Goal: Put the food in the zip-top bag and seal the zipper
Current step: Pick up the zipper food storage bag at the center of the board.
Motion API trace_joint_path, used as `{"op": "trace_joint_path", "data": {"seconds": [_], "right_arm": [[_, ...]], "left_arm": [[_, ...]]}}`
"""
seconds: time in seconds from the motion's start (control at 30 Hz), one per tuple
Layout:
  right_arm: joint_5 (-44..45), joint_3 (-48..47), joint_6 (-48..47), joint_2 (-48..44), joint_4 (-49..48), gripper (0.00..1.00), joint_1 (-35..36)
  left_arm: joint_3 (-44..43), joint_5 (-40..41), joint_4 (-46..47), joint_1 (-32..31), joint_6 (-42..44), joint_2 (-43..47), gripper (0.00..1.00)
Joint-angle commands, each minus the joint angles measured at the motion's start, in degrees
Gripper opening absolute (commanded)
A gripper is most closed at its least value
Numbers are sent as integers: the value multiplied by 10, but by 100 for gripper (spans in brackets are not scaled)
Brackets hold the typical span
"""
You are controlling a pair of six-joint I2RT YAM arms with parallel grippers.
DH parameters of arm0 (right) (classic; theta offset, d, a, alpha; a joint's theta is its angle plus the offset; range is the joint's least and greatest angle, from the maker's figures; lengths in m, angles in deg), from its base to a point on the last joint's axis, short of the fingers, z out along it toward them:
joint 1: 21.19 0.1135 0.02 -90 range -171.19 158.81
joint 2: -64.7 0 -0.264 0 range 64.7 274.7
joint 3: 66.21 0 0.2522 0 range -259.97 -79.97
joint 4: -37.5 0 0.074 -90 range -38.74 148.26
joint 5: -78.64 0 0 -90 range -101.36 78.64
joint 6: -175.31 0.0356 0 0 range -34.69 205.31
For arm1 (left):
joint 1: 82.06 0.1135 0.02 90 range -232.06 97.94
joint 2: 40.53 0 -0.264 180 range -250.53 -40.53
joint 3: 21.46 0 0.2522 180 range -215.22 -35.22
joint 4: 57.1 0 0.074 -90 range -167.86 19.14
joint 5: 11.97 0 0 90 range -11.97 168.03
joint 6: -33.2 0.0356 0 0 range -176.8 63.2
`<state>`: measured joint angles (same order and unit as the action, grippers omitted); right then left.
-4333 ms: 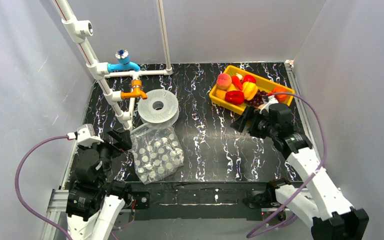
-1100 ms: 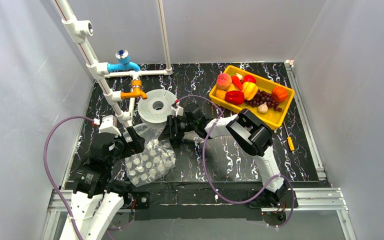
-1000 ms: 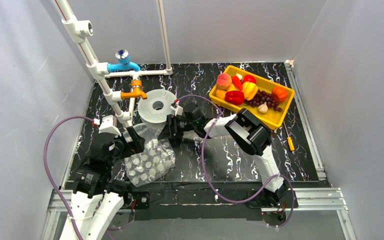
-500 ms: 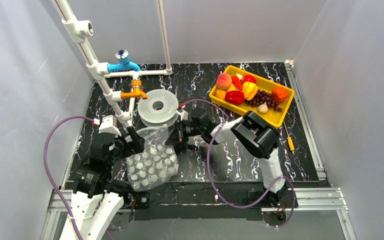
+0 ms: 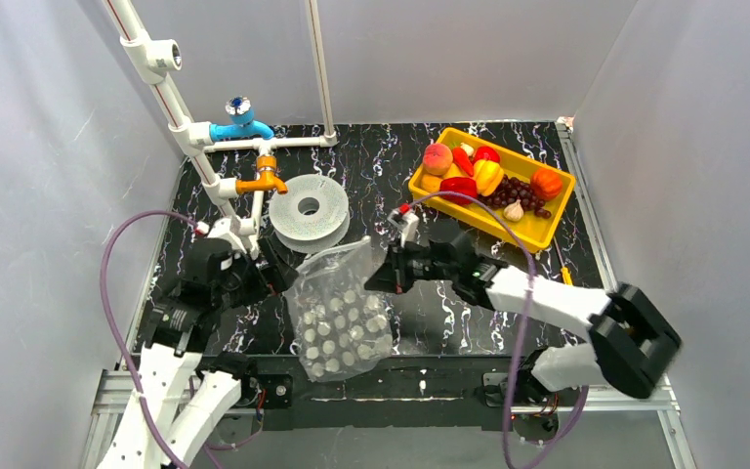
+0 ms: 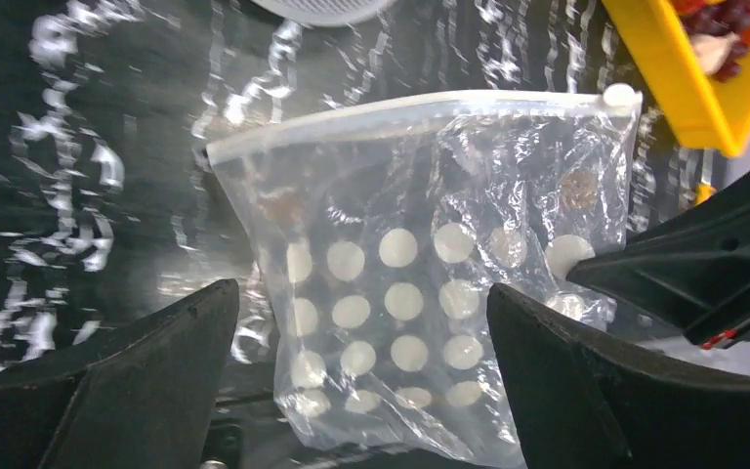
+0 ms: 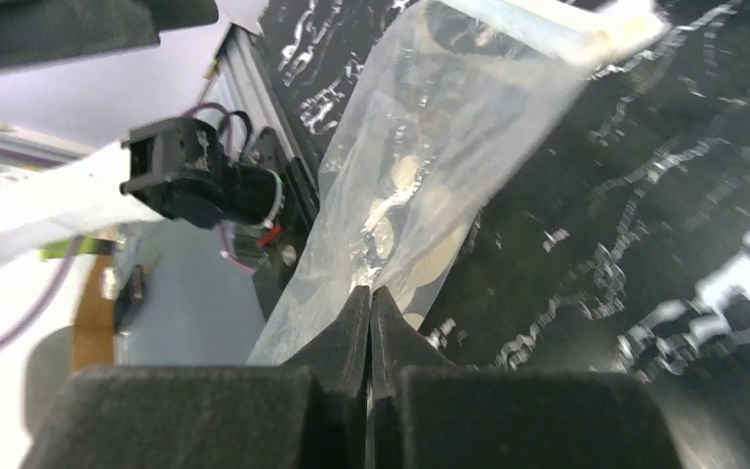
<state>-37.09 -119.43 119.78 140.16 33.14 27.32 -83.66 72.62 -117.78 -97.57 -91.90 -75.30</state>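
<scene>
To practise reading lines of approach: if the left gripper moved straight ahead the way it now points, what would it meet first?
The dotted bag. It sits straight ahead, between the open fingers of the left gripper. How near it is cannot be judged.

- From above, the light is bright, even and diffuse; around the zip-top bag [image 5: 342, 308], shadows barely show on the dark table [image 5: 449, 327].
- In the left wrist view, the table's white veins left of the bag smear with motion blur; the bag itself is crisper.
- Below the bag there, the fingers [image 6: 117, 391] of the left pincer [image 6: 361, 293] are dark and soft-edged.
- In the right wrist view, small glints sit on the bag's creases.
- The right pincer [image 7: 369, 291] is black and unfocused; everything beyond the bag is hazy.
</scene>
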Motion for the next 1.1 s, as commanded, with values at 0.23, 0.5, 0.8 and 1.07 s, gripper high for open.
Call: {"op": "trace_joint_path", "data": {"seconds": [0.23,0.5,0.8,1.07], "right_arm": [[132,7,-364,-251,159,1,6],[148,-42,-476,-244,166,1,64],[261,-87,-622,-178,168,1,169],[309,-77,-663,-174,168,1,215]], "left_arm": [[-7,-285,45,-5,-329,-98,98],[63,-292,149,-5,-662,-15,98],[-20,-235,-40,-5,-727,-34,98],[-38,-162,-63,-5,-777,3,98]]}}
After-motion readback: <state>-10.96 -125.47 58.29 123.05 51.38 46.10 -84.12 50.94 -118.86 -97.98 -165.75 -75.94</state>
